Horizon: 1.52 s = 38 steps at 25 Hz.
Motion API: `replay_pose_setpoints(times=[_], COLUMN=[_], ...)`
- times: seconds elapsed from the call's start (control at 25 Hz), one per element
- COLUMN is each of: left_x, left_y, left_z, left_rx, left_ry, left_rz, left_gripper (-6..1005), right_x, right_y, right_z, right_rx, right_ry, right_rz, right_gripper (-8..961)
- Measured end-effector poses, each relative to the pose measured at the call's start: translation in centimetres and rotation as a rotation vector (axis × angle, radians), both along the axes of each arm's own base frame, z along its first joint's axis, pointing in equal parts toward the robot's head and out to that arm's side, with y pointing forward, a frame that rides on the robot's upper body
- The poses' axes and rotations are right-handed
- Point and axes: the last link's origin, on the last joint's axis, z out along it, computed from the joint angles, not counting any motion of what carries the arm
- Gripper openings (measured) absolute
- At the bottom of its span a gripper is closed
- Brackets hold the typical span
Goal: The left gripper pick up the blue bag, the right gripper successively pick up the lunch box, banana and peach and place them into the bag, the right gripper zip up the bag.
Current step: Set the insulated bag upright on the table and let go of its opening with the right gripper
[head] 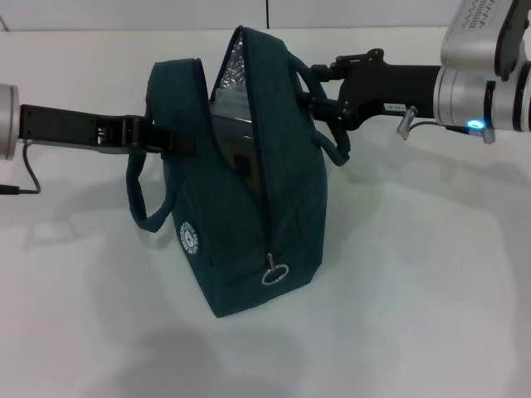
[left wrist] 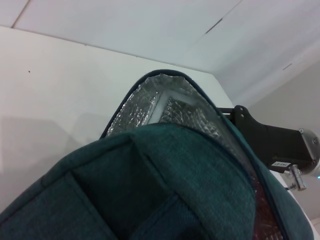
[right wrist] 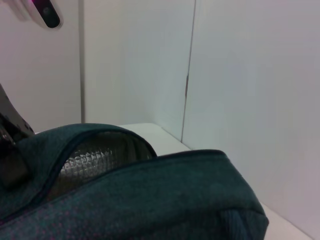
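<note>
- Standing on the desk, blue bag gapes along its unzipped top
- left hand grips bag's side
- right hand at handle, grip undeterminable, probably before zipping

The setting is a robot test station in a lab-type room. A plain white table serves as the work surface. Behind the table stand smooth white wall panels divided by narrow vertical seams. A thin black cable runs above the table at its left edge. No domestic furnishings are in view.
</note>
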Motion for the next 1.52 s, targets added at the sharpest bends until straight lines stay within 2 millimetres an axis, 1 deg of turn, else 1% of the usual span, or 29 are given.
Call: replay_pose_setpoints(times=[0.36,0.48,0.6,0.8,1.12,1.32,1.52], left_x=[-0.2,-0.3,-0.4,-0.3,-0.1,0.3,0.8], left_y=[-0.1,-0.1,-0.1,-0.1,0.0,-0.2,-0.2], left_z=[0.1,0.1,0.1,0.0,0.1,-0.7,-1.7], left_rx=[0.002,-0.001,-0.001,-0.001,0.01,-0.01,-0.041], left_ry=[0.002,0.002,0.003,-0.002,-0.021,-0.054,-0.119], left_rz=[-0.001,0.003,0.004,0.004,0.005,0.008,0.018], left_gripper=[51,51,51,51,52,52,52], right_x=[-0.2,-0.2,0.1,0.8,1.5,1.5,2.0], right_y=[-0.1,-0.2,-0.9,-2.0,-3.9,-5.3,-6.3], right_z=[0.4,0.5,0.9,2.1,3.8,5.4,7.2], right_rx=[0.01,0.01,0.006,0.028,0.046,0.082,0.134], right_ry=[0.009,0.016,0.033,0.059,0.104,0.119,0.127], right_rz=[0.011,0.014,0.024,0.03,0.056,0.09,0.088], right_gripper=[335,222,110,67,67,67,68])
